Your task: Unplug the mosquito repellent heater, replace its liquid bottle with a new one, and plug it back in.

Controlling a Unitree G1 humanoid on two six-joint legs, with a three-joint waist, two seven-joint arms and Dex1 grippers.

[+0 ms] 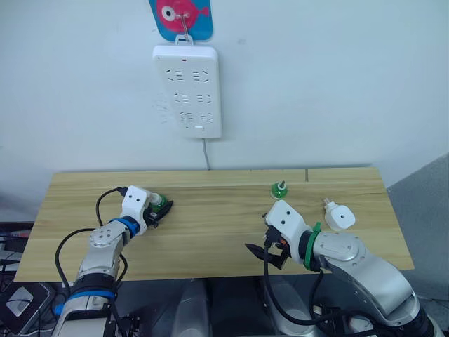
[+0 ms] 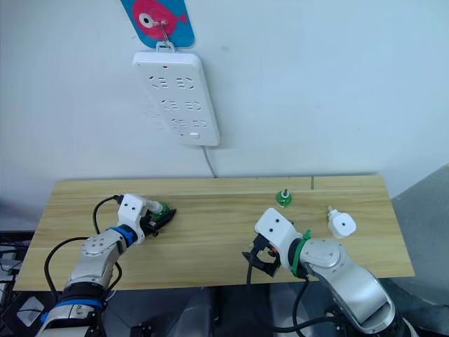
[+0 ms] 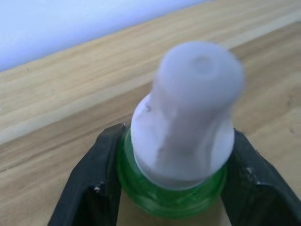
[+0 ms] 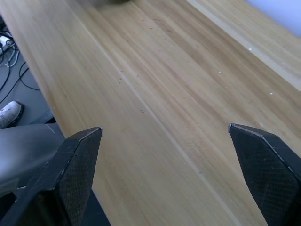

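Note:
The mosquito repellent heater [image 1: 339, 217], a small white rounded unit with its prongs showing, lies unplugged on the right side of the wooden table [image 1: 210, 232]. A green liquid bottle [image 1: 280, 189] stands on the table behind my right arm. My left gripper [image 1: 163, 208] is closing on another green bottle with a white wick top [image 3: 188, 127], standing on the table's left part. My right gripper [image 1: 264, 254] stands open near the table's front edge, left of the heater, with nothing between its fingers [image 4: 80, 174].
A tall white power strip [image 1: 188, 91] hangs on the wall above the table's back edge, its cord running down behind the table. A blue and pink hook plate [image 1: 181, 15] holds it. Cables lie on the floor at the left.

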